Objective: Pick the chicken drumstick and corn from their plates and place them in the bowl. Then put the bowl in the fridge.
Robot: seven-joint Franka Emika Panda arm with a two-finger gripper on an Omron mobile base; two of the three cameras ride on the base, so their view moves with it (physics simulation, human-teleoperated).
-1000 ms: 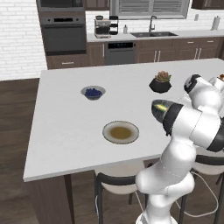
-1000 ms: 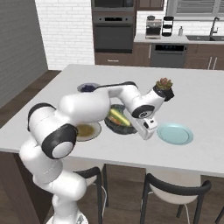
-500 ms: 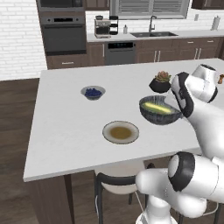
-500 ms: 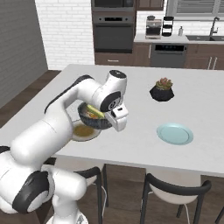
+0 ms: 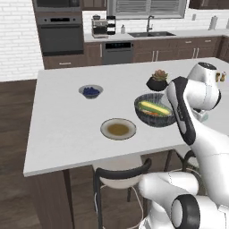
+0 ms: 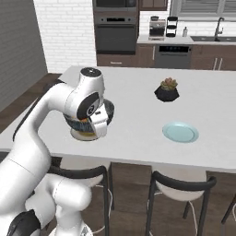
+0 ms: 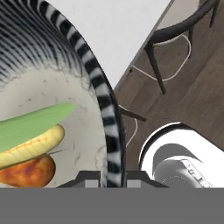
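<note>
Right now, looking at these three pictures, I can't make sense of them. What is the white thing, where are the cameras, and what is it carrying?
The white thing is a robot arm in a computer-drawn kitchen. Two pictures come from cameras on its base, behind it to the left and to the right, looking over the white island counter. The third comes from a camera on its hand.

Its fingers are pinched on the rim of the bowl, a dark bowl with a pale inside, which it holds above the counter. In the bowl lie the corn and the chicken drumstick.

On the counter sit a tan plate, a light blue plate, a small bowl of blueberries and a potted plant.
</note>
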